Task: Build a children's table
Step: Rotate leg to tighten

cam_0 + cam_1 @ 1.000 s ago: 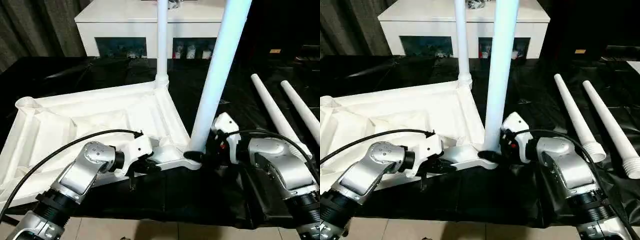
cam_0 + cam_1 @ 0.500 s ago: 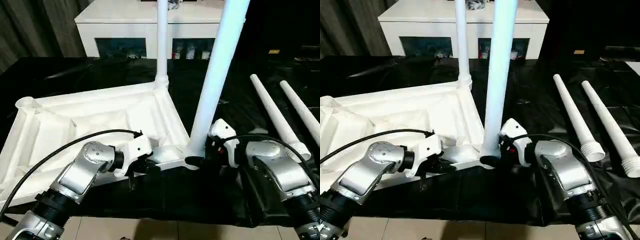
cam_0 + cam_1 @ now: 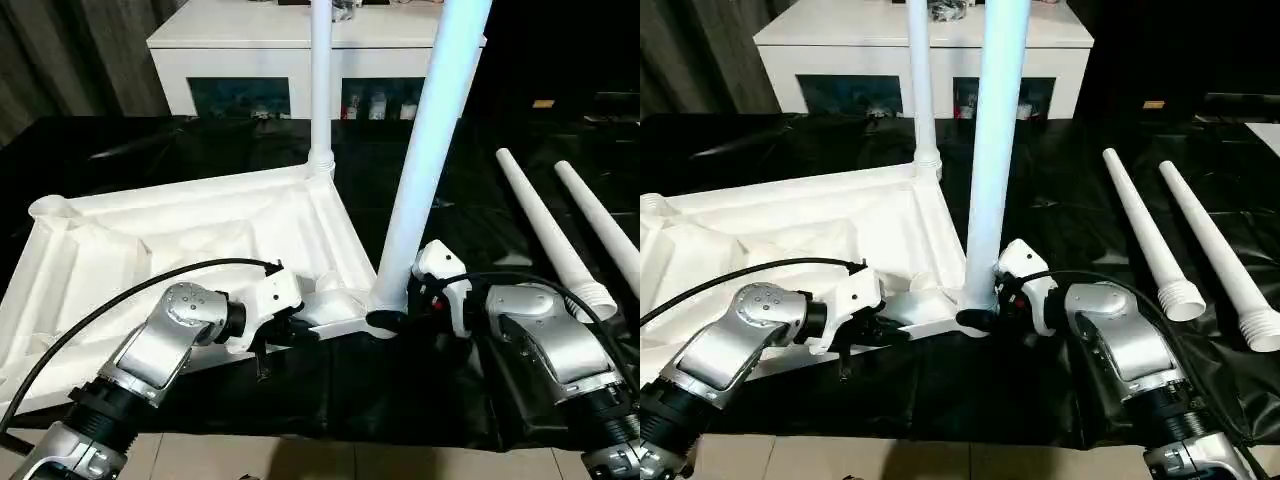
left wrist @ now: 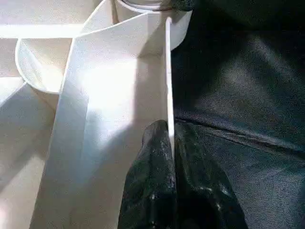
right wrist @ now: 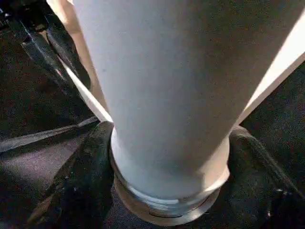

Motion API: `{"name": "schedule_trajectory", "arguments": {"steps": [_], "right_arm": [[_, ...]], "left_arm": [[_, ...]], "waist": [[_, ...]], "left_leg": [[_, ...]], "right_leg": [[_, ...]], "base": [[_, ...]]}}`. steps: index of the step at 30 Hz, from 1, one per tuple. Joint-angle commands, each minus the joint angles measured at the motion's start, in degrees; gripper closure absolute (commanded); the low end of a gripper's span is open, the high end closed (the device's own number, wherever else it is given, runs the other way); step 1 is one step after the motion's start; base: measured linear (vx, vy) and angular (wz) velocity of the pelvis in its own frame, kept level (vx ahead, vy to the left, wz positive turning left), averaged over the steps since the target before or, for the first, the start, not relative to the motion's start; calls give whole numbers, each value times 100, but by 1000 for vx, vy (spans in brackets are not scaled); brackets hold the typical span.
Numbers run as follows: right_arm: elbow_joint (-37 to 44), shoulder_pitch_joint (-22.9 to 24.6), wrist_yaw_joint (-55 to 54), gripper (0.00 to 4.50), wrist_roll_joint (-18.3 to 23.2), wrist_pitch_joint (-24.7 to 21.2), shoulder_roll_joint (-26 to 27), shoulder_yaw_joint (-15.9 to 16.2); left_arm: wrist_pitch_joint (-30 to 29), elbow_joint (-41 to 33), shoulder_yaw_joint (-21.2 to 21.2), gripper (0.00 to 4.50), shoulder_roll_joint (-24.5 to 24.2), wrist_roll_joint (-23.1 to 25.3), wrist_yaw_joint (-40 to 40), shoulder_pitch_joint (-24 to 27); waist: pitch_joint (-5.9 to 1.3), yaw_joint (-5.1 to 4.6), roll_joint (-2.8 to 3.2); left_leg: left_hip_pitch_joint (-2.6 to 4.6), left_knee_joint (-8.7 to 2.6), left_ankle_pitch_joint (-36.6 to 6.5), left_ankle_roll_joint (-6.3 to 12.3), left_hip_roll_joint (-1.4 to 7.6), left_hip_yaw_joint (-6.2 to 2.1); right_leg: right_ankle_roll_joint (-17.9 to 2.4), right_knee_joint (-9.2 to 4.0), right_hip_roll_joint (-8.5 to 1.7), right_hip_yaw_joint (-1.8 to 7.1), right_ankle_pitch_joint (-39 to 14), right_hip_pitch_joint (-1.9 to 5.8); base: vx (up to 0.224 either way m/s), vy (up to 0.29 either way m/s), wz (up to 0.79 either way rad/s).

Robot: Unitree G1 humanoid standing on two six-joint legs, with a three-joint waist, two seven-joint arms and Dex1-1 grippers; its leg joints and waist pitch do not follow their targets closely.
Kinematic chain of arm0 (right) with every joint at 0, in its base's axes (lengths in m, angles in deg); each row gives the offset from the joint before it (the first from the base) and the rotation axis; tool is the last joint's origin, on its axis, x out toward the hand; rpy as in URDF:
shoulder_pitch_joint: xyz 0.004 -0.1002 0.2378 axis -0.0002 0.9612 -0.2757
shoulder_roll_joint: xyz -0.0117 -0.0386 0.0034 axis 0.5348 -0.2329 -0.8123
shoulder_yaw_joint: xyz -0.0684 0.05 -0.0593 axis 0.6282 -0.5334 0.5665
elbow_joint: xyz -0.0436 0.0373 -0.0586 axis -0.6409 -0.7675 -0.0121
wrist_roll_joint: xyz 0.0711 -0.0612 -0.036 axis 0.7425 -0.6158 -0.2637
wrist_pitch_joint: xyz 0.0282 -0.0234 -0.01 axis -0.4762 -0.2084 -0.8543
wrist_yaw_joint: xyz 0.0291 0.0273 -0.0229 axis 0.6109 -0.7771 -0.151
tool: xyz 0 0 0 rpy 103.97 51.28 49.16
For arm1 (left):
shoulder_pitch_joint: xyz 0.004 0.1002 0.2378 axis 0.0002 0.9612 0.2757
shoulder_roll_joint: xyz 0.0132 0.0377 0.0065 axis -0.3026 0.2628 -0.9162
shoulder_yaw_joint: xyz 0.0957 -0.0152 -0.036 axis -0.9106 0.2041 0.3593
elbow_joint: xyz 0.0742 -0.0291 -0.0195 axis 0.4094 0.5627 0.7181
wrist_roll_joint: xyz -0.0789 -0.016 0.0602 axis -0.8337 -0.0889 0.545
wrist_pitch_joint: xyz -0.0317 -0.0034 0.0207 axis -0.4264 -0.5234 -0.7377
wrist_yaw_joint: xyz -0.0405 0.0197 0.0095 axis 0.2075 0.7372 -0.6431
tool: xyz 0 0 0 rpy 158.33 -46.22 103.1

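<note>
- Nearest, the left hand point(image 4: 169, 157) is clenched on the thin edge wall of the upturned table top point(image 3: 180, 240), close to the near corner socket point(image 3: 345, 305), and steadies the top on the black-covered bench point(image 3: 330, 390).
- Just beside it, the right hand point(image 3: 392, 318) has its fingers point(image 5: 81, 191) on either side of the foot of the near leg point(image 3: 425, 150), which stands almost upright in that socket; whether they grip the tube or only flank it I cannot tell.
- Judging by this, the step in hand is seating the second leg; a threaded collar shows at its base, so the next move likely calls for a firm hold and a twist or push down while the left hand keeps the top from sliding.
- Farther back, a second leg point(image 3: 321, 80) already stands in the far corner socket of the top.
- To the right, two spare legs point(image 3: 1140, 235) lie side by side on the bench, well apart from the top.
- Beyond the bench stands a white cabinet point(image 3: 270, 45) with glass doors, and a dark curtain point(image 3: 70, 50) hangs at the left.
</note>
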Motion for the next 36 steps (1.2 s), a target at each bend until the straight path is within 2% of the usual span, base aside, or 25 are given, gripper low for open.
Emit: {"name": "schedule_trajectory", "arguments": {"steps": [1,4,6,7,8,9,10,11,12,14,15,17,18,19,20,21,22,24,28,30,33,34,36], "right_arm": [[-176,39,-369,174,-12,-3,189,-81],[-692,-123,-1357,175,-181,-74,617,-371],[-889,-185,-1813,176,-202,-165,850,-519],[-998,-220,-2163,176,-255,-231,1014,-585],[-1162,-273,-2772,176,-403,-321,1280,-654],[-1179,-279,-2839,176,-420,-331,1309,-661],[-1317,-325,-3405,176,-546,-391,1572,-718],[-1371,-343,-3639,176,-591,-409,1686,-744],[-1371,-343,-3639,176,-591,-409,1686,-744],[-1564,-419,-4345,176,-687,-422,2045,-860],[-1764,-504,-4948,176,-736,-371,2389,-959],[-1991,-610,-5347,176,-786,-268,2679,-954],[-2090,-662,-5326,176,-782,-134,2748,-904],[-2090,-662,-5326,176,-782,-134,2748,-904],[-2194,-716,-5348,176,-791,52,2820,-893],[-2205,-746,-4996,176,-640,229,2861,-888],[-2202,-763,-4753,142,-534,338,2889,-900],[-2086,-772,-4631,107,-430,349,2855,-1012],[-2014,-813,-4602,80,-413,373,2750,-1179],[-1988,-837,-4530,52,-356,399,2596,-1264],[-1860,-780,-4302,43,-329,359,2427,-1258],[-1818,-761,-4241,43,-323,339,2388,-1252],[-1673,-690,-4027,43,-302,269,2268,-1227]], "left_arm": [[7,-99,-15,450,61,-106,-77,-17],[-270,136,17,450,297,-15,295,-96],[-438,281,-5,450,462,54,514,-137],[-496,412,-1,450,620,98,710,-176],[-621,641,29,450,907,174,1088,-262],[-635,668,33,450,940,182,1133,-273],[-847,926,163,450,1265,233,1640,-395],[-963,1044,248,450,1415,245,1892,-454],[-963,1044,248,450,1415,245,1892,-454],[-1083,1388,411,450,1730,347,2508,-642],[-1032,1716,474,450,1940,467,2921,-815],[-920,1992,480,450,2076,556,3160,-953],[-893,2023,450,450,2084,582,3158,-976],[-893,2023,450,450,2084,582,3158,-976],[-882,2054,452,450,2118,598,3170,-1000],[-868,2032,427,450,2116,612,3118,-1009],[-864,2020,420,450,2122,624,3090,-1016],[-885,1920,387,450,2048,631,2989,-964],[-853,1841,347,450,1903,660,2855,-880],[-829,1752,308,450,1759,668,2689,-817],[-756,1639,237,450,1620,677,2507,-758],[-738,1610,220,450,1590,679,2466,-743],[-684,1510,163,450,1492,679,2346,-693]], "waist": [[-383,7,-69],[-368,-46,-78],[-340,-87,-62],[-340,-107,-64],[-331,-120,-68],[-307,-137,-70],[-316,-129,-70],[-290,-144,-79],[-290,-144,-79],[-276,-166,-66],[-279,-174,-64],[-271,-181,-43],[-272,-199,-24],[-276,-212,-15],[-289,-219,2],[-312,-224,-6],[-308,-227,-10],[-304,-222,-24],[-308,-224,-25],[-297,-225,-36],[-305,-232,-38],[-305,-222,-56],[-307,-220,-40]], "left_leg": [[23,-365,-985,334,142,-20],[16,-383,-1121,231,134,-25],[41,-409,-1391,104,124,-35],[75,-407,-1553,15,127,-41],[68,-414,-1592,1,122,-39],[83,-426,-1727,-41,105,-41],[98,-419,-1794,-66,98,-50],[106,-441,-1978,-105,90,-69],[106,-441,-1978,-105,90,-69],[174,-429,-2276,-109,64,-80],[191,-419,-2289,-108,39,-75],[237,-425,-2493,-144,35,-106],[230,-453,-2652,-134,47,-137],[213,-476,-2700,-126,55,-154],[189,-510,-2744,-105,66,-171],[189,-525,-2724,-75,75,-170],[168,-538,-2683,-61,77,-170],[148,-550,-2644,-13,79,-159],[114,-558,-2539,28,77,-159],[135,-551,-2557,29,76,-145],[130,-549,-2447,55,81,-133],[135,-550,-2416,60,83,-133],[117,-557,-2343,82,85,-127]], "right_leg": [[-1409,-365,-233,218,-854,317],[-1379,-386,-234,210,-1094,314],[-1270,-435,-233,200,-1593,295],[-1187,-476,-243,212,-1822,273],[-1166,-480,-233,212,-1850,269],[-1073,-514,-221,203,-2127,243],[-1024,-524,-235,198,-2269,250],[-872,-571,-240,187,-2619,244],[-872,-571,-240,187,-2619,244],[-642,-658,-241,166,-3192,179],[-541,-704,-235,161,-3372,143],[-419,-750,-229,124,-3573,112],[-335,-774,-242,85,-3598,144],[-314,-773,-243,68,-3530,175],[-295,-779,-248,56,-3379,207],[-327,-775,-258,56,-3201,225],[-352,-771,-256,65,-3112,234],[-442,-751,-256,95,-2973,229],[-494,-734,-276,112,-2961,248],[-504,-754,-278,119,-3033,217],[-535,-755,-280,131,-2992,213],[-530,-757,-273,126,-2969,225],[-559,-743,-273,137,-2896,233]], "base": [[0,0,0],[0,0,0],[0,0,0],[0,0,0],[0,0,0],[0,0,0],[0,0,0],[0,0,0],[0,0,0],[0,0,0],[0,0,0],[0,0,0],[0,0,0],[0,0,0],[0,0,0],[0,0,0],[0,0,0],[0,0,0],[0,0,0],[0,0,0],[0,0,0],[0,0,0],[0,0,0]]}}
